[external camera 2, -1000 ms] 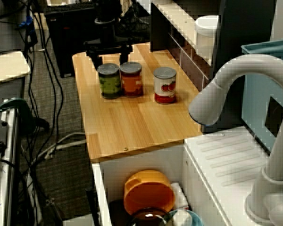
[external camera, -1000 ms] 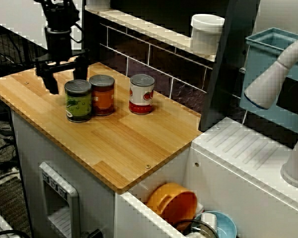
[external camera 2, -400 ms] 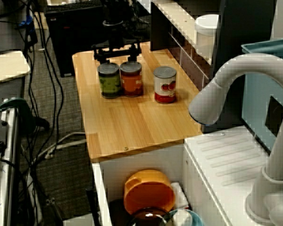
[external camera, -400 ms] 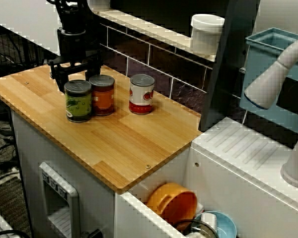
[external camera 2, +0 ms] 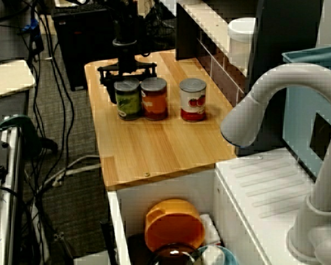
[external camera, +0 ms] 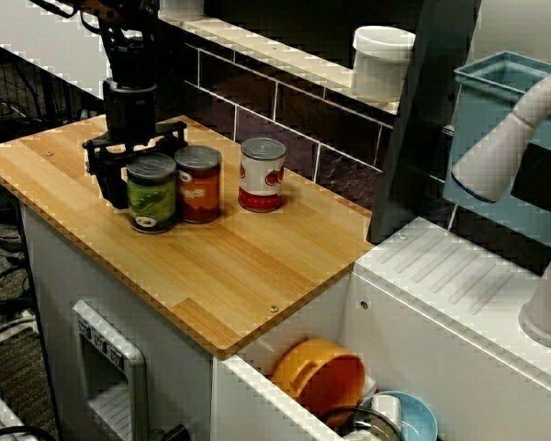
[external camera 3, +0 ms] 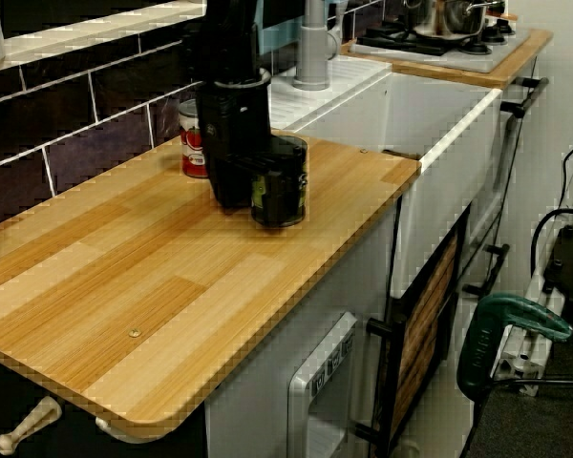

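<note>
My claw (external camera: 140, 165) stood with jaws spread apart, close behind the green can (external camera: 152, 193). The can was upright, with a silver lid and a green-yellow label, and touched the orange can (external camera: 200, 184).

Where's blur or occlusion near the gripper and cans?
High side view: faucet soft in the foreground, green can blurred by motion, counter edges jagged. View over the faucet: faucet large and blurred. Low view along the counter: black gripper lacks detail, partly covers the green can.
</note>
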You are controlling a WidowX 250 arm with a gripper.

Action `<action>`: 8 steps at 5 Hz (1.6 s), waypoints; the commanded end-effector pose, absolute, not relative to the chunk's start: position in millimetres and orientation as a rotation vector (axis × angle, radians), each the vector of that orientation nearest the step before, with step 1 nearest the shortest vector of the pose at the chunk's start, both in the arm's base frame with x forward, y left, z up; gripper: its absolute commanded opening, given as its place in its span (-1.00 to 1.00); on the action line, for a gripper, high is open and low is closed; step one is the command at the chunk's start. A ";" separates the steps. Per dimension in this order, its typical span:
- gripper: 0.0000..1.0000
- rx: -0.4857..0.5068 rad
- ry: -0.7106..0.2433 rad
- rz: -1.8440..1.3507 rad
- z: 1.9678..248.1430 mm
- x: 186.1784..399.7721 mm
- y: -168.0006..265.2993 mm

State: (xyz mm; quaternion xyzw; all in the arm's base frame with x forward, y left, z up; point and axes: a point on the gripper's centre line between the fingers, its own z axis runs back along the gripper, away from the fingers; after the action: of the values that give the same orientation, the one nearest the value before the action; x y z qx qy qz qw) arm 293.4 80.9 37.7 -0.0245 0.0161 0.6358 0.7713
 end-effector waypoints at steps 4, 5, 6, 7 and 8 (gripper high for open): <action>1.00 -0.070 0.057 1.372 48.0 258.4 56.7; 1.00 -0.062 0.105 1.406 38.4 263.6 71.6; 1.00 -0.055 0.096 1.430 35.9 265.4 78.6; 1.00 -0.042 0.101 1.425 34.8 266.5 85.2; 1.00 -0.019 0.068 1.224 36.0 267.5 96.1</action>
State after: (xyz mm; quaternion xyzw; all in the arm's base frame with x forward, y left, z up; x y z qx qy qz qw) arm 264.8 89.0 27.2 -0.0042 0.0494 0.5727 0.8182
